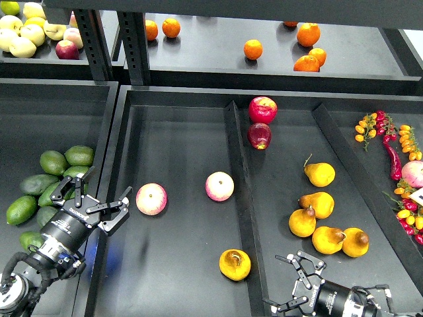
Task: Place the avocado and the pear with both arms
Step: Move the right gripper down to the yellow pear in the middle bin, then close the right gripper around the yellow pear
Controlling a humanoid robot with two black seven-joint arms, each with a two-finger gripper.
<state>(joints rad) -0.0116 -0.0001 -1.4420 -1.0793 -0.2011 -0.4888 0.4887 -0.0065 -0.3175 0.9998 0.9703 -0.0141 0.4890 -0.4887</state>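
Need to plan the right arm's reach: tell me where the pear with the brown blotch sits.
In the head view, the pear lies alone at the middle tray's front right corner, left of the right gripper.

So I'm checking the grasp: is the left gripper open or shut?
Open. The left gripper has its fingers spread wide with nothing between them, beside the avocados and not touching them.

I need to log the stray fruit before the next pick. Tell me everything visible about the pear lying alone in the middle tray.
The pear is squat and yellow-orange, with a dark brown blotch on top and a somewhat glossy skin. It rests alone on the black tray floor, close to the divider on its right. Nothing touches it; both grippers are apart from it.
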